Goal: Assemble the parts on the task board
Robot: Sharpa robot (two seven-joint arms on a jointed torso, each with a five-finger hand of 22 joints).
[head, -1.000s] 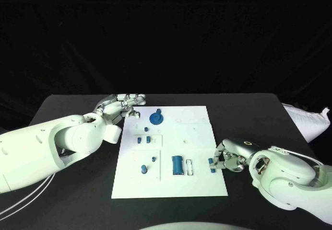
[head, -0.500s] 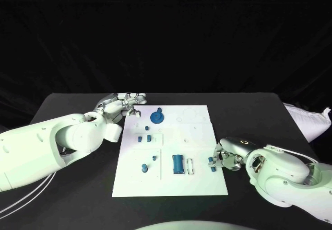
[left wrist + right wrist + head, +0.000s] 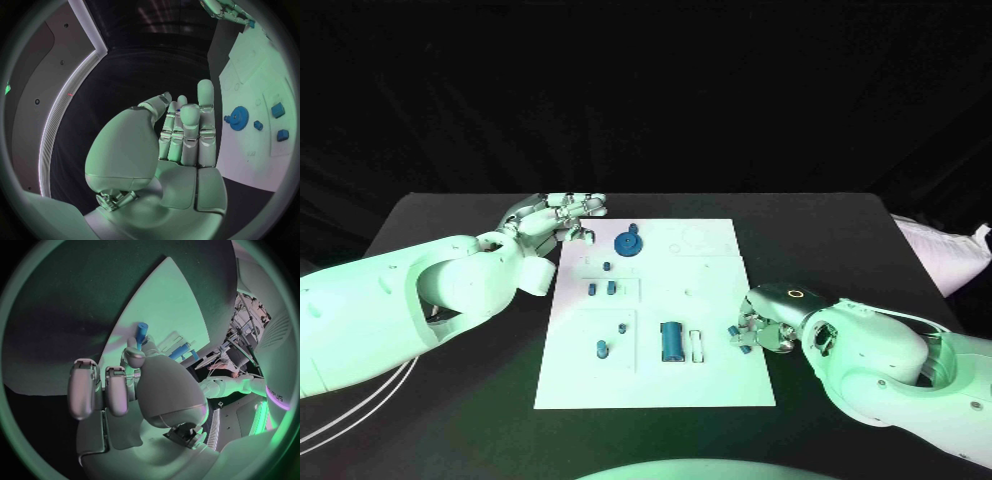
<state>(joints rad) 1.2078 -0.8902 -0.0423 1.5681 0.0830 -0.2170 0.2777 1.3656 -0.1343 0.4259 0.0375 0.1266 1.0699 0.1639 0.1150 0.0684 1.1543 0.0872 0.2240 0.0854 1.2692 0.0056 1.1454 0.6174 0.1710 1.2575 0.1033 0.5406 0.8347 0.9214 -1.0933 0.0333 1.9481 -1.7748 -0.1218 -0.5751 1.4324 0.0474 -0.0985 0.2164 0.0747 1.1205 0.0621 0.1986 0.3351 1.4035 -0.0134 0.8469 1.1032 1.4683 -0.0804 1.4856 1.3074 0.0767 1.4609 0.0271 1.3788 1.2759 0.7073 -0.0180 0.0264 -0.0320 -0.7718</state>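
From the head view, the white board lies in the middle of the black worktop, and the right robot hand sits at the board's right edge, pinching a small blue part well above the board's surface. The step in hand looks like carrying this part to its seat; the next move calls for lining it up over the right socket and lowering it straight, though which socket it belongs to cannot be told from here. The left robot hand rests at the board's far left corner, near the blue gear, and holds nothing. Other parts lie on the board: a long cylinder just beside the right hand's working spot, a pair of small blocks, and a peg near the left edge; the cylinder is the nearest thing that a sideways sweep could knock. In the left wrist view, the left robot hand shows its fingers straight and close together, with nothing between them, and the gear stands on the board beyond it. In the right wrist view, the right robot hand grips the blue part at its fingertips, slanted, over the white board.
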